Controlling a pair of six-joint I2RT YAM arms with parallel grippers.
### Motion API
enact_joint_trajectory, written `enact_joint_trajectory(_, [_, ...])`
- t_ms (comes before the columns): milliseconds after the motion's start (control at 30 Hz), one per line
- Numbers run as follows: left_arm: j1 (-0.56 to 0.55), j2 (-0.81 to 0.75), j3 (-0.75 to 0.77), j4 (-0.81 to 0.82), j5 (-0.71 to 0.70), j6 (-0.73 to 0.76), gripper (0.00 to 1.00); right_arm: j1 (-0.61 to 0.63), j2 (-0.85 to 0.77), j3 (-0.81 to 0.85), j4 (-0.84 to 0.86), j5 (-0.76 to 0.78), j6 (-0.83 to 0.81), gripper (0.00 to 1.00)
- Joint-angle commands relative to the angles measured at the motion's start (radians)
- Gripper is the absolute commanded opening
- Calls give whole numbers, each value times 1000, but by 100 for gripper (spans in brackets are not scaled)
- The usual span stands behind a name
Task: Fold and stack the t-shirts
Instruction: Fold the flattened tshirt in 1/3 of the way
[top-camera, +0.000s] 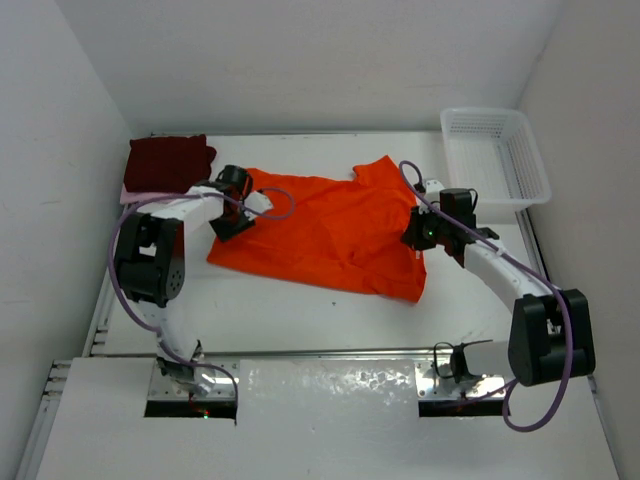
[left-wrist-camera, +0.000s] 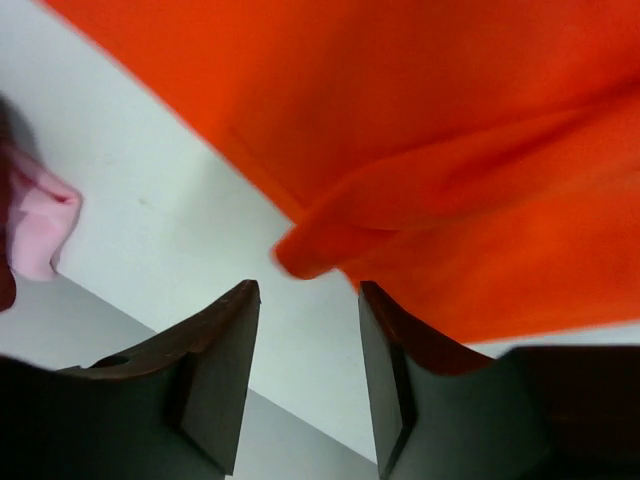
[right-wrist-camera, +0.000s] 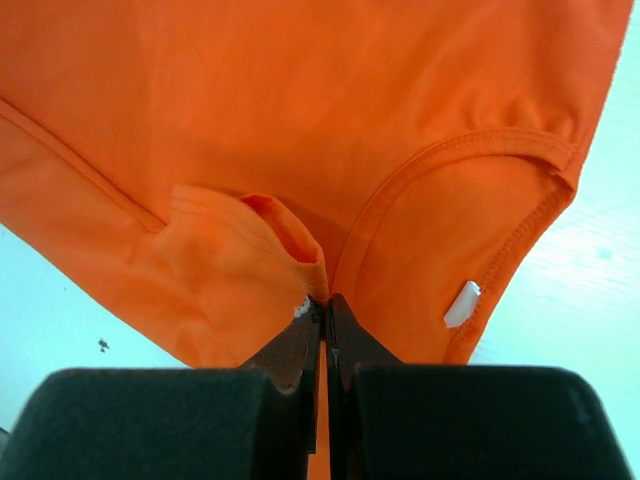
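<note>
Left of the orange t-shirt (top-camera: 330, 225), the maroon t-shirt (top-camera: 168, 160) sits folded on the pink t-shirt (left-wrist-camera: 35, 225). The left gripper (left-wrist-camera: 308, 295) hangs at the orange hem, fingers spread around nothing. The right gripper (right-wrist-camera: 322, 310) pinches the shirt's right edge. Folding looks barely begun; next the left needs a matching grip. Right of it, the basket (top-camera: 512, 201) shows only its lattice

Bright, even overhead light; table (top-camera: 330, 310) near washed out. Soft shadows under arms (top-camera: 150, 265). Glare on near panel (top-camera: 340, 385). Left wrist view: left gripper (left-wrist-camera: 307, 300) dark, soft-focus; orange shirt (left-wrist-camera: 450, 150) fold blurred. Right wrist view sharp, table tinted cyan.
</note>
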Motion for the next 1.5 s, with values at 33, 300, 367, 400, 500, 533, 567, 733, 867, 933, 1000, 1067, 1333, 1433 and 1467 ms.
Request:
enact_joint_trajectory(33, [92, 29, 158, 49, -26, -114, 45, 0, 13, 24, 71, -52, -19, 0])
enact_joint_trajectory(300, [117, -20, 129, -91, 211, 37, 41, 0, 29, 38, 73, -62, -15, 0])
enact_joint_trajectory(367, [117, -24, 97, -115, 305, 111, 42, 0, 32, 41, 72, -62, -13, 0])
enact_joint_trajectory(400, [115, -37, 57, -92, 311, 123, 42, 0, 34, 42, 72, -62, -13, 0])
enact_joint_trajectory(500, [115, -35, 9, -41, 302, 157, 43, 0, 40, 42, 72, -68, -8, 0])
enact_joint_trajectory(533, [111, -28, 8, -35, 295, 163, 44, 1, 42, 41, 73, -66, -5, 0])
enact_joint_trajectory(567, [109, -17, 6, -21, 286, 154, 44, 0, 42, 41, 75, -68, -4, 0])
enact_joint_trajectory(733, [106, 25, 20, 28, 316, 111, 39, 0, 45, 41, 73, -68, -1, 0])
enact_joint_trajectory(867, [108, 17, 14, 37, 299, 68, 5, 0, 37, 42, 75, -59, 4, 0])
enact_joint_trajectory(933, [111, 3, 14, 31, 284, 41, 0, 0, 28, 42, 78, -52, 4, 0])
enact_joint_trajectory(1000, [112, -29, 6, 28, 266, 19, 0, 0, 2, 35, 88, -45, 7, 0])
enact_joint_trajectory(1067, [117, -64, 0, 22, 241, -9, 0, -2, -26, 35, 107, -33, 9, 0])
enact_joint_trajectory(1333, [129, -66, 55, 39, 163, -137, 0, -36, -15, 76, 133, -3, -4, 0])
enact_joint_trajectory(1433, [135, -31, 89, 47, 149, -176, 0, -36, 19, 87, 139, -9, -5, 0])
enact_joint_trajectory(1467, [135, -9, 98, 45, 146, -191, 0, -36, 29, 91, 141, -12, -7, 0])
